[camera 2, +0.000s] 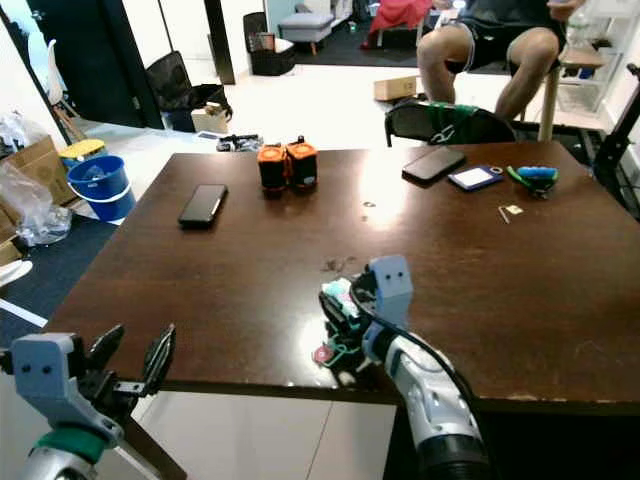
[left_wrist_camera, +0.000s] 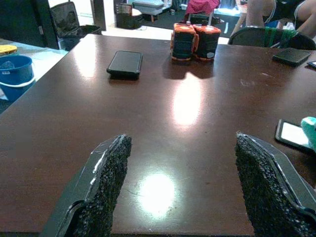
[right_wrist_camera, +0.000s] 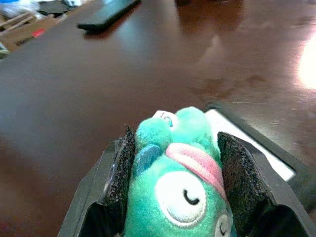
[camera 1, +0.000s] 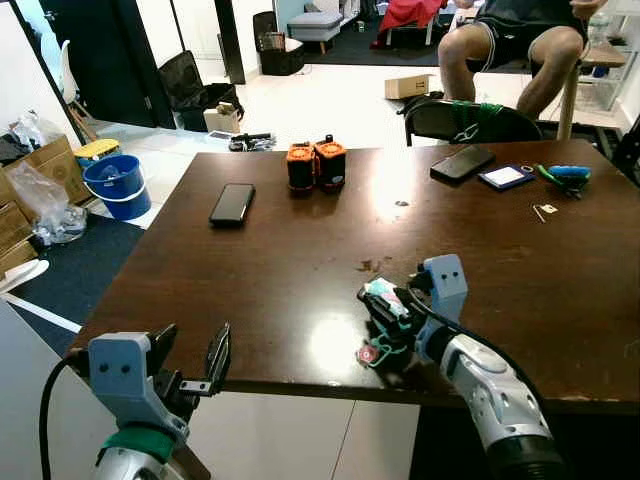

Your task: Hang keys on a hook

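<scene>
The keys hang on a green plush keychain [right_wrist_camera: 177,187] with a pink mouth, and a green cord and small pink tag [camera 1: 367,353] dangle from it. My right gripper [camera 1: 388,312] is shut on the plush, its black pads [right_wrist_camera: 122,168] pressing both sides. It is low over the brown table [camera 1: 300,270], near the front edge. A flat black-framed card [right_wrist_camera: 256,148] is held up with the plush. My left gripper [camera 1: 190,362] stands open at the table's front left edge, its fingers [left_wrist_camera: 106,182] wide apart with nothing between them.
On the table are a black phone [camera 1: 232,203], two orange-and-black cans [camera 1: 316,165], another phone [camera 1: 462,162], a blue card [camera 1: 506,177] and a blue-green tool [camera 1: 568,175]. A person [camera 1: 510,45] sits behind a dark chair [camera 1: 470,120]. A blue bucket [camera 1: 116,185] stands on the floor to the left.
</scene>
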